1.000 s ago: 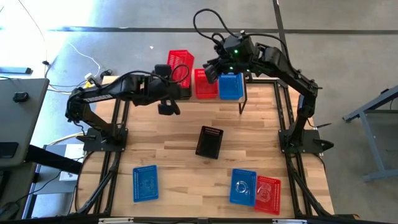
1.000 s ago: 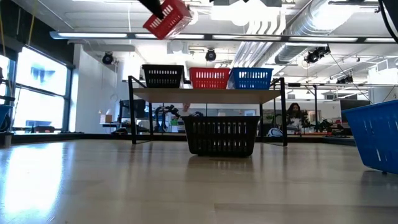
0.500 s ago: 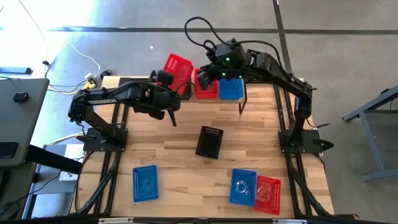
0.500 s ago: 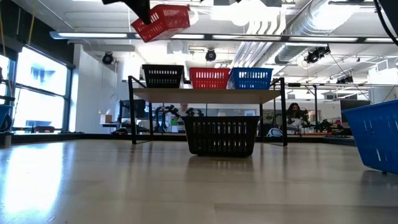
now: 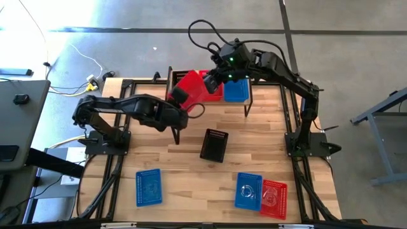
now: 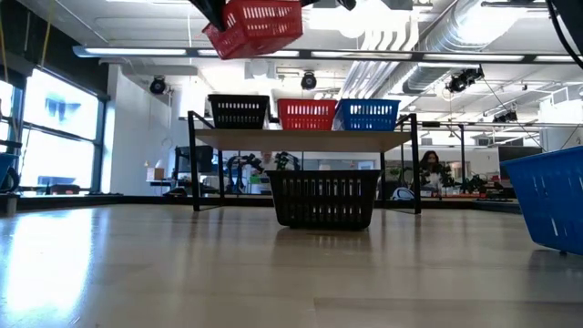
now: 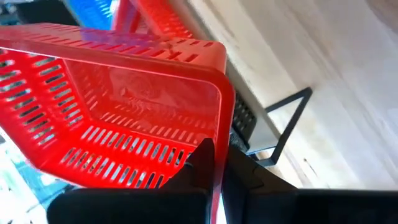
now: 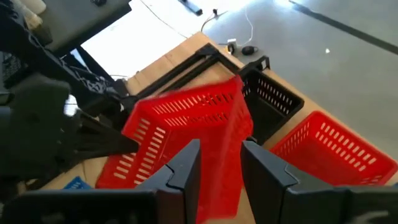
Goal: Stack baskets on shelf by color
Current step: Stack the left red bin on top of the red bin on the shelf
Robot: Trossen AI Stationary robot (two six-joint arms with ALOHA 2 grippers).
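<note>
1. Holding: your left gripper (image 5: pixel 180 102) has its fingers shut tight on the rim of a red basket (image 5: pixel 189 87), carried in the air and tilted, above the shelf's level. In the low view the same red basket (image 6: pixel 255 25) hangs high over the black basket on the shelf (image 6: pixel 239 110).
2. Not yet sharing: your right gripper (image 5: pixel 213 75) sits at the other end of that basket. In the right wrist view its fingers (image 8: pixel 186 168) stand partly apart with the red wall between them, so judge it not yet a grip on the same basket, only the left claw holding it.
3. Destination: the shelf (image 6: pixel 305 138) carries three baskets in a row: black, a red shelf basket (image 6: pixel 307 114) in the middle, and a blue shelf basket (image 6: pixel 368 114) beside it. The red one is your target.
4. Method: level the carried basket first; the tilt would catch a rim on the way in.
5. Method: move it sideways until it is squarely over the red shelf basket, not the black one below it now, then lower straight so it nests.
6. Method: if both claws come to grip the basket, release one only after the basket is seated, or the two arms may twist it.
7. Remaining stock on the table (image 5: pixel 191 172): a black table basket (image 5: pixel 213 145), two blue and one more red, near the front edge.
</note>
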